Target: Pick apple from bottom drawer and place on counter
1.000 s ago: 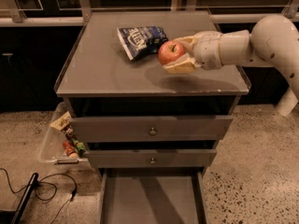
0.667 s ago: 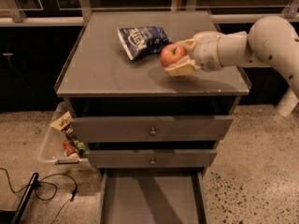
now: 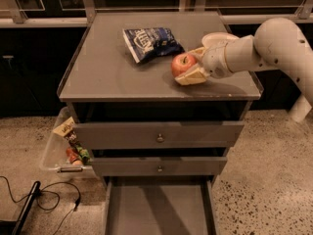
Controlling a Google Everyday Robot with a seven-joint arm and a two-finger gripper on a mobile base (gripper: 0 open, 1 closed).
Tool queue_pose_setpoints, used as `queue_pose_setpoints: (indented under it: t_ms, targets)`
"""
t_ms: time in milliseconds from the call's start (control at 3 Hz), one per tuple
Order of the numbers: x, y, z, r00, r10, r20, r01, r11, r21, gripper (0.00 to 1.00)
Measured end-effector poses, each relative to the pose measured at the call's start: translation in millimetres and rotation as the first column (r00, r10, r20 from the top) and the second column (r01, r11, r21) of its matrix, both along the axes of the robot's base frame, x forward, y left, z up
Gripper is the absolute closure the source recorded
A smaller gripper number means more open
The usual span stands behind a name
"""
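Grey metal counter (image 3: 107,72) tops the three-drawer cabinet. The white arm reaches in from the right, and its gripper (image 3: 189,65) sits over the counter's right front part. Its two fingers are clamped on the apple (image 3: 181,63), one behind it and one in front. The apple is low over the surface, just right of a blue snack bag (image 3: 149,42). The bottom drawer (image 3: 156,209) stands pulled open, showing its flat grey floor. Left of the cabinet, a clear plastic bin (image 3: 50,153) holds snack packets (image 3: 73,142). A white bowl (image 3: 220,36) sits behind the gripper.
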State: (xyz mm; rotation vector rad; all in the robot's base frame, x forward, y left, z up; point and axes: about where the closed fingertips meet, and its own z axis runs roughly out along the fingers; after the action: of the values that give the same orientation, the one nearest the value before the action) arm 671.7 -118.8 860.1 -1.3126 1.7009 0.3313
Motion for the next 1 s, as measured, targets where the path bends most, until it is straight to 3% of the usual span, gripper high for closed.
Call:
queue_pose_setpoints:
  t_ms: [333,1000]
  targets:
    - [2.6,-1.9,-14.3,0.9991,-0.006,-0.042,0.006,1.000,-0.009,1.00]
    - [2.6,-1.8,-14.5,0.9991,-0.006,-0.043,0.005,1.000,-0.009,0.58]
